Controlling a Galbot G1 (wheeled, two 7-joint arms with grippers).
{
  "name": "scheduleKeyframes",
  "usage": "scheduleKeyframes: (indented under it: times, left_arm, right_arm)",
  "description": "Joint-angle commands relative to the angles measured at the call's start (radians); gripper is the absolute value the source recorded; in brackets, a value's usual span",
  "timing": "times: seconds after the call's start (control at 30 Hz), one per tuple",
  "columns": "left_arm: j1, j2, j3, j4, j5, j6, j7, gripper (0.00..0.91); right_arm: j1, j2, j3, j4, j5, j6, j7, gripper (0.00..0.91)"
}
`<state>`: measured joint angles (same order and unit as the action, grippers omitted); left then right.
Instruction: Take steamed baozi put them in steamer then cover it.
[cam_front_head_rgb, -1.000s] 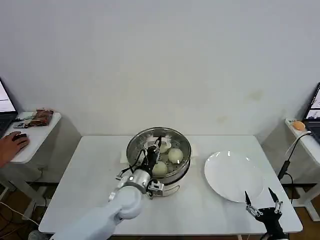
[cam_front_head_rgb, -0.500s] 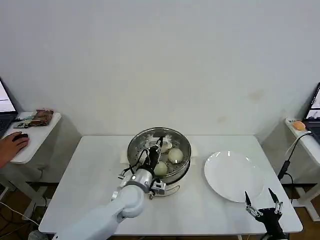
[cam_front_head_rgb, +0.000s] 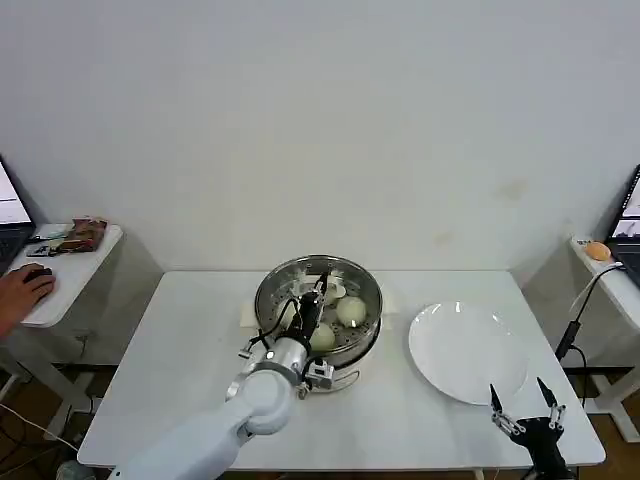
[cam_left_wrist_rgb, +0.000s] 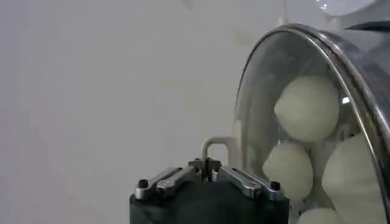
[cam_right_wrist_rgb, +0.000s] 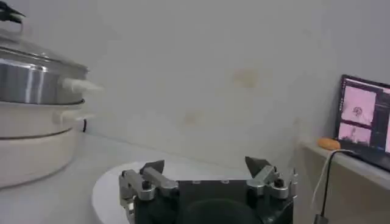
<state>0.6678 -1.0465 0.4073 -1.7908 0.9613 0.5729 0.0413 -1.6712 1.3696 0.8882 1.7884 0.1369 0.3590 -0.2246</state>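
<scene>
The left end effector (cam_front_head_rgb: 312, 296) is reaching over the middle of the steamer (cam_front_head_rgb: 318, 305), its fingers closed on the white handle (cam_left_wrist_rgb: 214, 146) of the lid (cam_front_head_rgb: 340, 275). The glass lid is sitting on the steamer's rim, and the left wrist view is looking through it at the buns (cam_left_wrist_rgb: 306, 108) resting inside the basket. In the head view, the buns (cam_front_head_rgb: 350, 311) are lying together in the steamer, which is standing on its white pot base (cam_right_wrist_rgb: 33, 143) near the centre of the bench (cam_front_head_rgb: 190, 350). A white plate (cam_front_head_rgb: 467, 352) is lying on the bench to the robot's right of the steamer. The right end effector (cam_front_head_rgb: 527, 409) is hanging at the near right edge of the bench, just beside the plate, its fingers spread apart and gripping nothing.
</scene>
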Motion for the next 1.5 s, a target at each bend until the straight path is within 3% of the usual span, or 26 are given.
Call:
scheduleKeyframes:
  times: [0.03, 0.1, 0.13, 0.17, 0.2, 0.27, 0.57, 0.87, 1.0, 1.2, 1.37, 1.5]
  left_arm:
    - [0.003, 0.002, -0.002, -0.001, 0.000, 0.001, -0.001, 0.000]
    - [0.005, 0.003, -0.003, -0.004, -0.002, 0.001, -0.001, 0.050]
    - [0.005, 0.003, -0.003, -0.004, -0.003, 0.001, -0.001, 0.191]
    - [0.007, 0.004, -0.003, -0.006, -0.003, 0.001, -0.001, 0.262]
    - [0.007, 0.004, -0.002, -0.006, -0.003, 0.001, -0.001, 0.393]
    - [0.008, 0.005, -0.002, -0.008, -0.003, 0.002, -0.003, 0.887]
    - [0.035, 0.013, -0.045, -0.065, -0.030, 0.001, -0.009, 0.907]
    - [0.139, 0.107, -0.173, -0.238, -0.194, -0.011, 0.034, 0.907]
    - [0.214, 0.158, -0.282, -0.369, -0.398, -0.011, 0.045, 0.907]
    - [0.327, 0.176, -0.514, -0.495, -0.879, -0.030, -0.009, 0.907]
    - [0.431, 0.145, -0.652, -0.487, -1.187, -0.109, -0.047, 0.907]
    - [0.559, 0.123, -0.776, -0.449, -1.416, -0.244, -0.089, 0.907]
  right_arm:
    - [0.002, 0.000, 0.000, -0.001, 0.000, 0.000, 0.000, 0.907]
    - [0.002, 0.001, 0.000, -0.003, -0.001, 0.001, 0.000, 0.907]
    - [0.002, 0.000, 0.000, -0.003, -0.002, 0.001, 0.000, 0.907]
    - [0.002, 0.000, 0.000, -0.004, -0.002, 0.002, 0.000, 0.907]
    - [0.003, 0.000, 0.001, -0.006, -0.002, 0.003, 0.001, 0.907]
    - [0.003, 0.000, 0.002, -0.006, -0.002, 0.003, 0.001, 0.907]
    - [0.000, 0.000, 0.006, -0.010, -0.006, 0.008, 0.000, 0.907]
    - [-0.002, -0.003, 0.009, -0.009, -0.006, 0.011, 0.000, 0.907]
    - [-0.004, -0.003, 0.008, -0.007, -0.009, 0.011, 0.000, 0.907]
    - [-0.006, -0.006, 0.007, -0.002, -0.009, 0.012, -0.001, 0.907]
    - [-0.006, -0.012, 0.006, 0.008, 0.000, 0.011, -0.004, 0.907]
    - [-0.006, -0.020, 0.006, 0.016, 0.017, 0.011, -0.013, 0.907]
